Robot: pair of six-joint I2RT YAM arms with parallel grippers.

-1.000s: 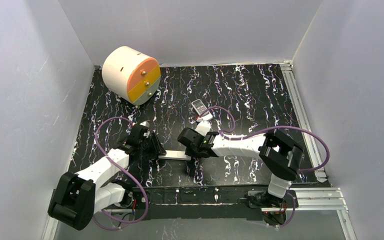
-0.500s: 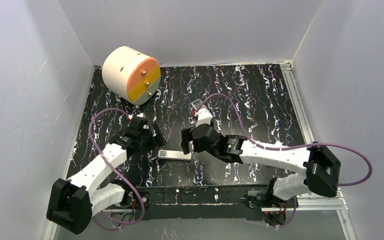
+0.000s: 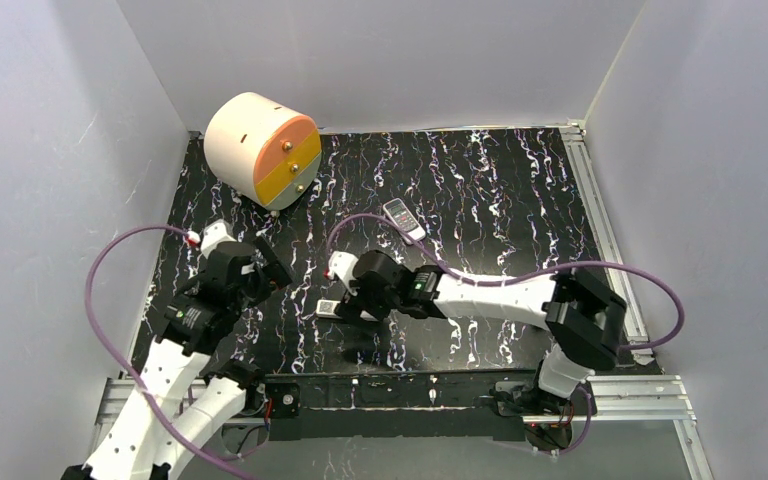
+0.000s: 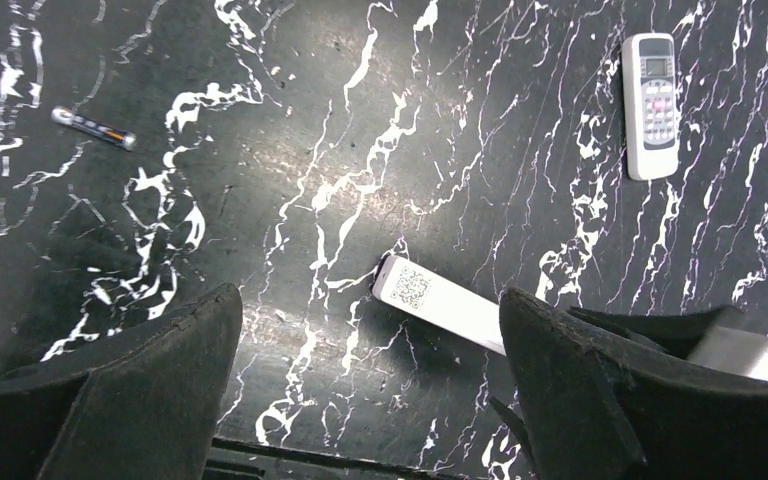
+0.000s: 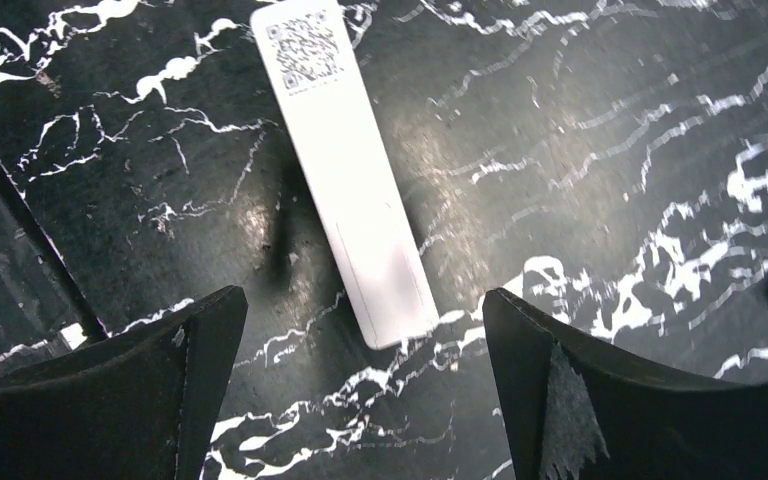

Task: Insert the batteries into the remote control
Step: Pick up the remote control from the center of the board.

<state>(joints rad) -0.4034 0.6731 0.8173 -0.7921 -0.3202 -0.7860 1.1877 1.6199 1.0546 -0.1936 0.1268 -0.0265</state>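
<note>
Count: one battery [image 4: 93,128] in view, two remotes, two grippers. The battery is a thin dark cylinder with orange bands, lying flat on the marbled mat [image 4: 290,150], well apart from both remotes. The face-down remote [image 5: 345,170] shows a QR label; the face-up remote [image 4: 650,105] lies farther out. The left gripper [image 4: 368,300] and right gripper [image 5: 365,300] are spread wide, empty. Bare mat surrounds the face-down remote.
</note>
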